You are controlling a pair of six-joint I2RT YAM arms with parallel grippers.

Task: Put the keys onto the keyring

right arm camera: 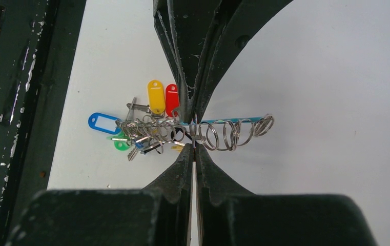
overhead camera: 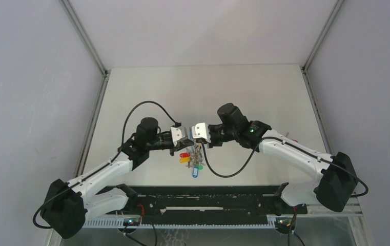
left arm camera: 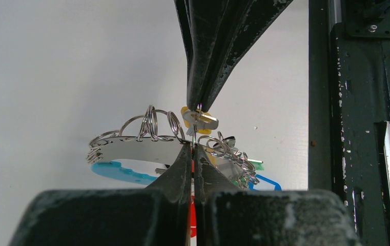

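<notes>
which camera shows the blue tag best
The right wrist view: the blue tag shows whole and unobstructed. The top view shows the tag only as a small speck; the left wrist view shows just its edge behind the rings.

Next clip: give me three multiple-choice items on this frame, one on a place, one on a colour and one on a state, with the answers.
1. Where is the keyring?
A) lying loose, far from both arms
B) between the tips of the two grippers
C) beside the left arm's base

2. In the right wrist view, which tag sits farthest left?
A) red
B) yellow
C) blue

3. How do the grippers stand?
A) both shut
B) both wide open
C) only the left shut

1 B: the left gripper and right gripper meet on it over the middle of the table.
2 C: the blue tag lies left of all the others.
3 A: each wrist view shows both finger pairs pinched together on the keyring and its small wire loops.
</notes>
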